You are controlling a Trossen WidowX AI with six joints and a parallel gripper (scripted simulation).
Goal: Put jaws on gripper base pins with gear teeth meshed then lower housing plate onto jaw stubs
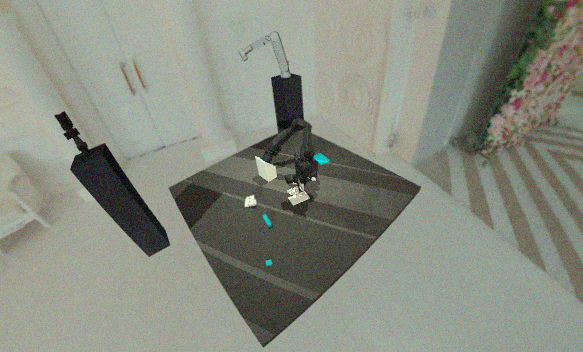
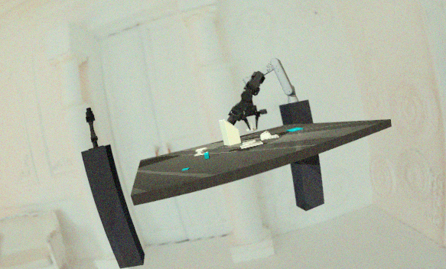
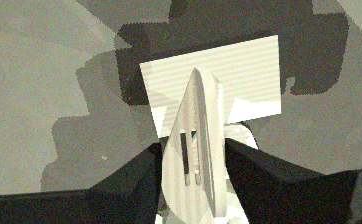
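My gripper is shut on a thin cream slotted part, seen nearly edge-on with its pointed end up the wrist view. I cannot tell whether this is a jaw or the housing plate. It is above the table. Beyond it lies a pale rectangular plate. A rounded white piece shows behind the right finger. A white lumpy piece stands beside the plate. Another small white piece lies apart. The pins and gear teeth cannot be made out.
A cream upright block stands near the arm. A cyan tile, a cyan bar and a small cyan square lie on the dark table.
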